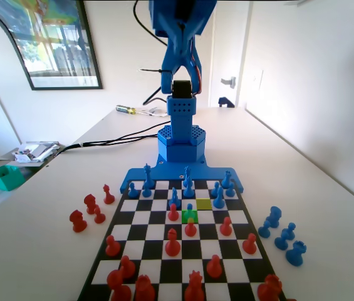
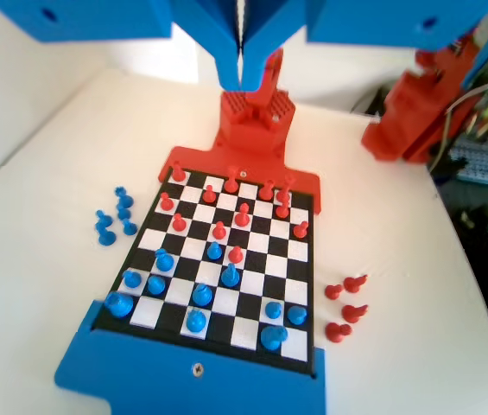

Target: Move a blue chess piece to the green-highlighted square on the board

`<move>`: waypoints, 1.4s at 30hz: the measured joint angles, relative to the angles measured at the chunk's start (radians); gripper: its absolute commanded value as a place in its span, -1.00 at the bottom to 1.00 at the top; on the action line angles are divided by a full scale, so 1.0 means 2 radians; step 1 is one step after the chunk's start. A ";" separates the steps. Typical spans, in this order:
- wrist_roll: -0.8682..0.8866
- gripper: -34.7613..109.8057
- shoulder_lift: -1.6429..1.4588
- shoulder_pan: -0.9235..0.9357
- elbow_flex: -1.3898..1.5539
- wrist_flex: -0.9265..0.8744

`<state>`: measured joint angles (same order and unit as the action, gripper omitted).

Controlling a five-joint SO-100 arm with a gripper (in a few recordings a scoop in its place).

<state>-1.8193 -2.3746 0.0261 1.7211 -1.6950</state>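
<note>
The claw (image 2: 242, 65) hangs high over the board (image 2: 306, 275), clenched on nothing: in the wrist view its 2 smooth blue plastic jaws meet along a thin bright seam at the top edge. The fixed view shows the arm (image 1: 182, 37) raised at the far end, above its perforated hexagonal base (image 1: 182, 139).

Below, the board is flat, glossy, checkered black and white, with a blue frame (image 2: 192, 380) at the arm's end. The pawn (image 1: 190, 212), small, blue, round-headed, stands on the green square (image 1: 185, 217), touching no other piece; in the wrist view it sits mid-board (image 2: 214, 251), just left of a red pawn (image 2: 236, 254). The green tint appears in the fixed view alone, as does the yellowish-green square (image 1: 203, 203) diagonally behind it to the right.

Taller blue pieces (image 1: 147, 177) stand on the far rows in the fixed view, red pieces (image 1: 172, 242) on the near rows. Off the board on the white desk (image 1: 45, 238), captured blue pieces (image 1: 283, 235) cluster at the right in the fixed view and captured red ones (image 1: 89, 210) at the left; the wrist view mirrors this.

The fixed view alone shows a teal tray (image 1: 4, 177), black cables (image 1: 111, 137) and a framed picture (image 1: 51, 41) on the wall.
</note>
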 measured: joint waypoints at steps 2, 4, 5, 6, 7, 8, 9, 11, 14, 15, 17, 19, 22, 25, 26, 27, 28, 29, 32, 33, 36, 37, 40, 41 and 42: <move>-0.008 -0.51 -0.042 -0.006 0.020 -0.005; -0.017 -0.51 -0.086 -0.005 0.044 -0.007; -0.021 -0.51 -0.108 -0.002 0.059 -0.007; -0.025 -0.51 -0.130 -0.002 0.076 -0.007; -0.027 -0.51 -0.149 -0.002 0.091 -0.007; -0.028 -0.51 -0.170 -0.002 0.107 -0.007; -0.028 -0.51 -0.185 -0.002 0.120 -0.007; -0.028 -0.51 -0.208 0.004 0.145 -0.002; -0.028 -0.51 -0.231 0.009 0.179 0.012; -0.028 -0.51 -0.243 0.009 0.192 0.018; -0.028 -0.51 -0.262 0.013 0.211 0.031; -0.028 -0.51 -0.275 0.014 0.216 0.040; -0.021 -0.51 -0.288 0.020 0.224 0.045; -0.018 -0.51 -0.300 0.024 0.226 0.052; -0.018 -0.51 -0.302 0.027 0.226 0.052; -0.018 -0.51 -0.303 0.029 0.226 0.052; -0.018 -0.51 -0.303 0.031 0.226 0.052; -0.018 -0.51 -0.303 0.032 0.226 0.052; -0.018 -0.51 -0.303 0.032 0.226 0.052; -0.018 -0.51 -0.303 0.030 0.226 0.052; -0.018 -0.50 -0.320 0.012 0.226 0.056; -0.018 -0.50 -0.328 0.010 0.226 0.059; -0.018 -0.50 -0.337 0.006 0.226 0.062; -0.018 -0.50 -0.338 0.006 0.226 0.062; -0.018 -0.50 -0.338 0.003 0.226 0.062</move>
<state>-1.8561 -3.0511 0.0322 2.1737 -1.5708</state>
